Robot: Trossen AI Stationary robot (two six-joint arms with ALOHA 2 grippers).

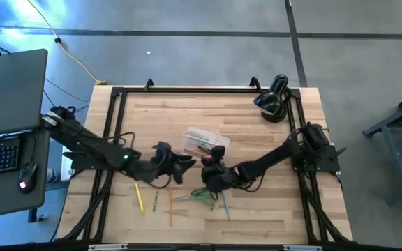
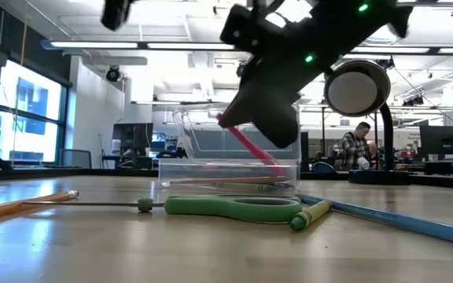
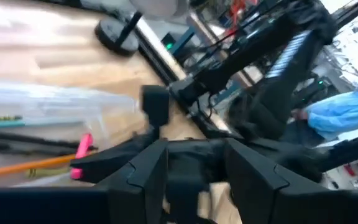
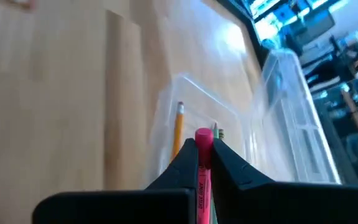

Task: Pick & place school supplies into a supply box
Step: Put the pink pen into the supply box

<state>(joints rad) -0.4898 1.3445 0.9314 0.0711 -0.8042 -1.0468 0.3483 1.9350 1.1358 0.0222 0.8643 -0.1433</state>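
You've got the pink pen (image 4: 203,163) pinched between the right gripper (image 4: 204,149) fingers, tip aimed at the open supply box (image 4: 241,134) on the counter (image 4: 55,93); in the low view the pen (image 2: 252,146) slants down into the box (image 2: 228,165) at the box's near wall. Treat it as light, stiff and slick: a thin smooth barrel that can swivel in a narrow pinch, so hold near mid-barrel, not the end, and don't squeeze harder than needed. The box looks like thin clear plastic, shallow, light enough to slide or tip if you nudge a wall, so come in over the rim and let go low. It already holds an orange pencil (image 4: 178,127) and a few more sticks; from the left wrist view you see dark and orange ones lying lengthwise inside. Left gripper (image 1: 183,166) is moving high above the counter with fingers spread, holding nothing that I can see. Still on the counter in front of the box: green-handled scissors (image 2: 226,207), a green crayon (image 2: 311,213), a blue pencil (image 2: 392,214) and an orange pencil (image 2: 22,203); take the scissors by the handle loops or the closed blades, they're heavier and lopsided. The high view shows the box (image 1: 205,141) mid-counter between the arms, yellow pencil (image 1: 139,198) off toward the left.
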